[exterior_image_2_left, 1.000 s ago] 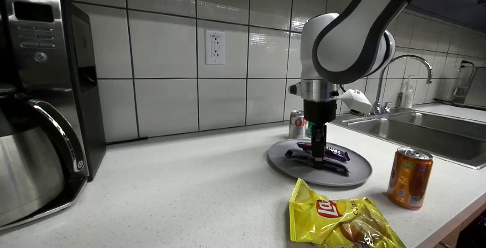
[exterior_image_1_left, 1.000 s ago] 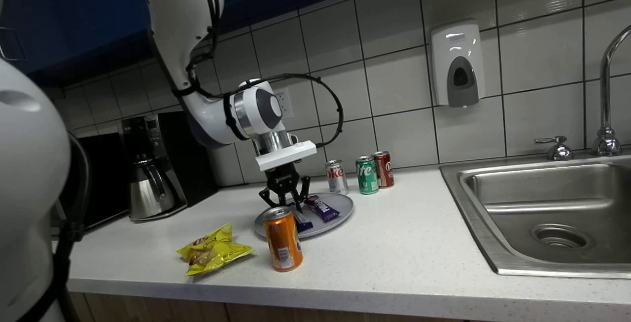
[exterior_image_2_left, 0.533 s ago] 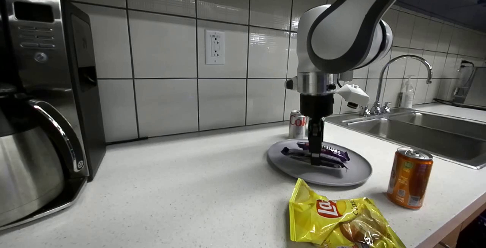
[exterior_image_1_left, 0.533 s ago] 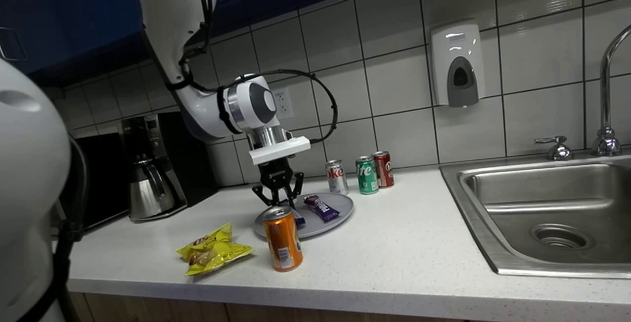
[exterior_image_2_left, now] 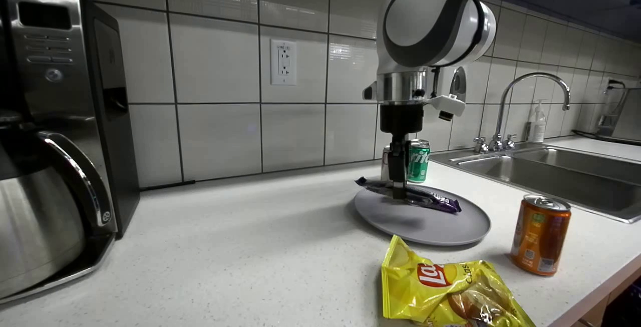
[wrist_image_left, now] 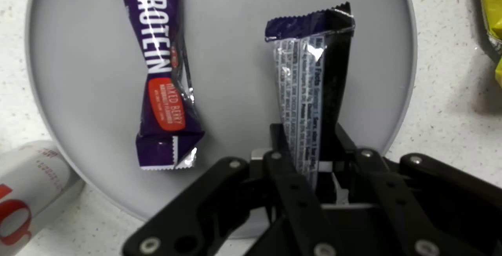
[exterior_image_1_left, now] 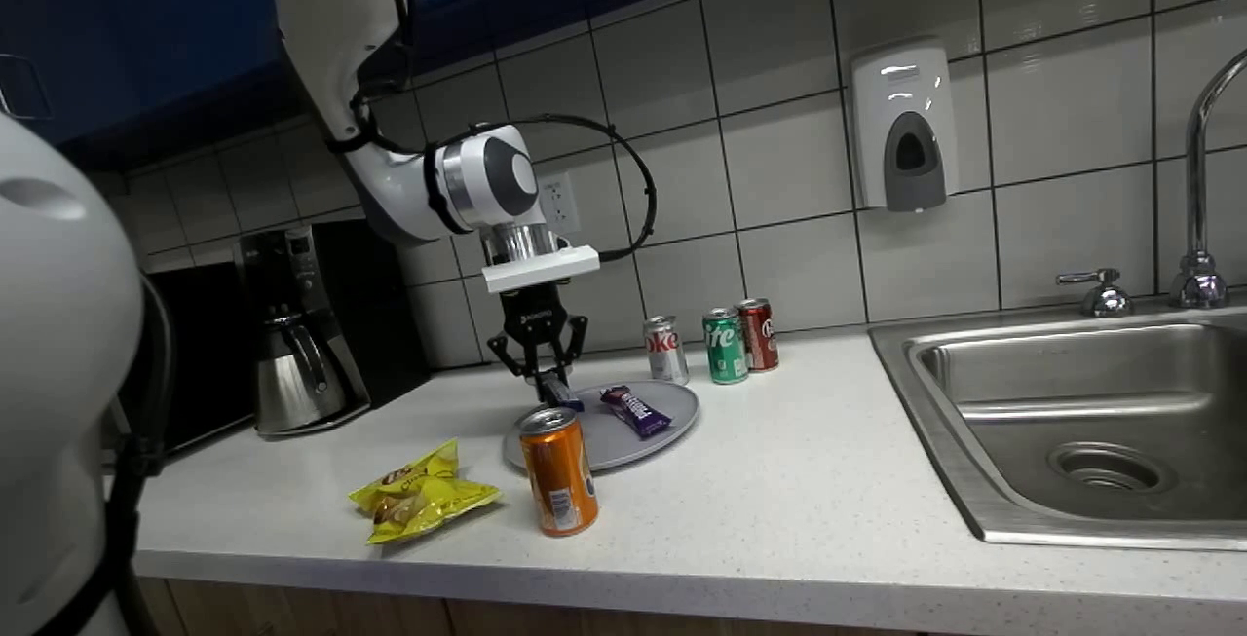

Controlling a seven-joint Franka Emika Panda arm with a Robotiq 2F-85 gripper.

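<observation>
On white speckled desk [exterior_image_1_left: 779, 480], by white-tiled wall [exterior_image_1_left: 779, 168] & stainless-steel sink [exterior_image_1_left: 935, 422]: round grey plate [wrist_image_left: 227, 71] w/ purple foil-wrapped protein bar [wrist_image_left: 159, 52]. Black two-finger tool [wrist_image_left: 308, 136] pinching narrow navy-black foil-wrapped bar [wrist_image_left: 304, 75], held above plate. Black-&-steel coffee maker [exterior_image_2_left: 65, 116] on desk too, well apart fr. plate.

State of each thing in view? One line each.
gripper, closed on dark-wrapped bar
dark-wrapped bar, held above plate
purple bar, wrapped, on plate
plate, face up
orange can, upright
chip bag, lying; seal unclear
silver Coke can, upright
Sprite can, upright
red can, upright
carafe, seated in coffee maker
faucet, not running
</observation>
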